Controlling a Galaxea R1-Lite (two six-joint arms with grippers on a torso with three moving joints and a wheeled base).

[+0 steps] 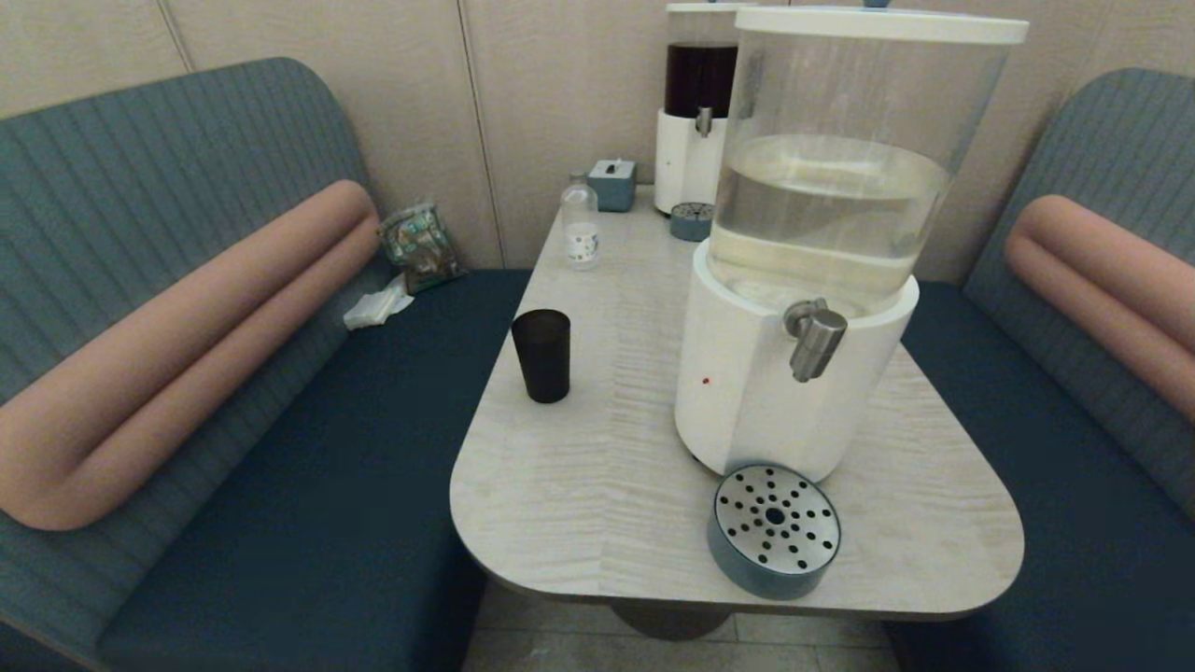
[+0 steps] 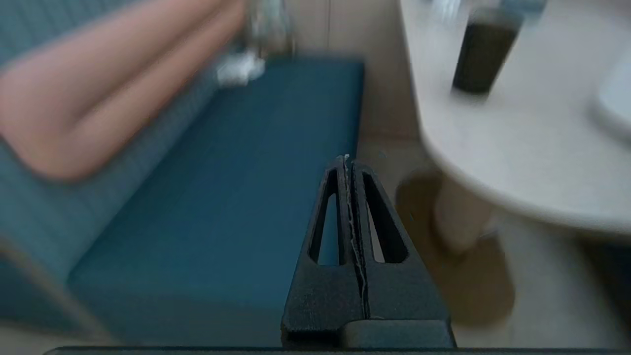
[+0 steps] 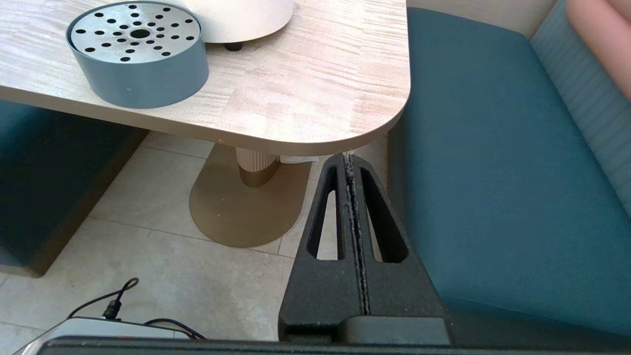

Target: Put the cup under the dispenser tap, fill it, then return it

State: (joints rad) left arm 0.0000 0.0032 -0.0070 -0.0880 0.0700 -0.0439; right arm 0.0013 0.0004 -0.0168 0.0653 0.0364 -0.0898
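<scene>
The dark smoky cup (image 1: 541,355) stands upright on the left part of the table, also seen in the left wrist view (image 2: 483,54). The steel dispenser tap (image 1: 815,338) juts from the white-based dispenser (image 1: 747,392) holding pale liquid. Beneath the tap sits a round drip tray (image 1: 774,529) with a perforated steel top, which the right wrist view also shows (image 3: 138,54). My left gripper (image 2: 347,159) is shut and empty, low beside the table's left front, well short of the cup. My right gripper (image 3: 349,158) is shut and empty below the table's right front corner. Neither arm shows in the head view.
A clear labelled bottle (image 1: 581,224), a tissue box (image 1: 612,183), a second dispenser with dark liquid (image 1: 695,112) and its drip tray (image 1: 691,221) stand at the table's far end. Teal benches (image 1: 327,467) flank the table (image 1: 560,504). A cable (image 3: 118,305) lies on the floor.
</scene>
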